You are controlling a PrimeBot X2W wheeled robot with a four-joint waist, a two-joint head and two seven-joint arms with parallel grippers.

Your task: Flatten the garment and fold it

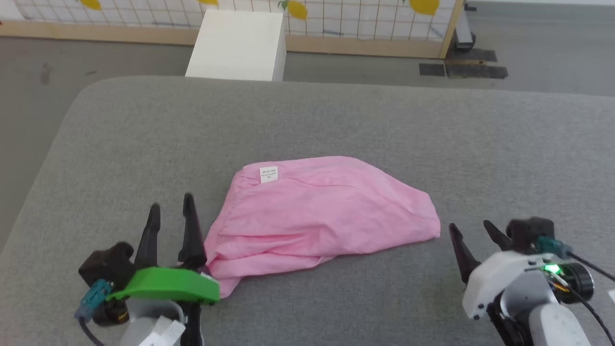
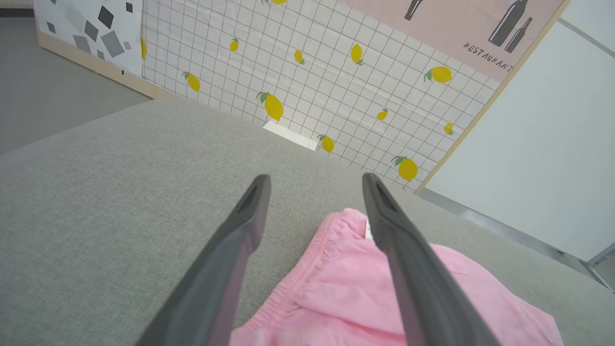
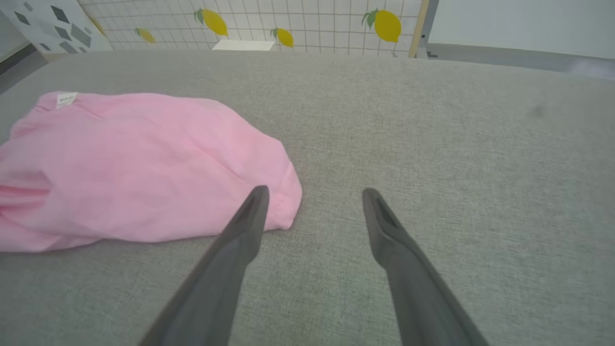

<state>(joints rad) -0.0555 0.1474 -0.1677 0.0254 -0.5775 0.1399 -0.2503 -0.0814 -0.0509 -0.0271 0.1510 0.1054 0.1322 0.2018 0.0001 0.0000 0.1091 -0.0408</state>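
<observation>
Left claw [image 1: 171,204] sits at the near left of the grey fabric-topped table [image 1: 336,120], fingers spread wide and holding nothing, inner finger just beside the gathered waistband. The garment [image 1: 317,211] lies mid-table, pink and loosely rumpled, its white label [image 1: 268,174] showing at the far-left corner. Right claw [image 1: 470,227] is likewise spread and empty, near the garment's right corner.

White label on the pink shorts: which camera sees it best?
Head view: the small white label lies whole on the thin pink shorts. Right wrist view shows it tiny; left wrist view, a sliver behind a finger.
</observation>
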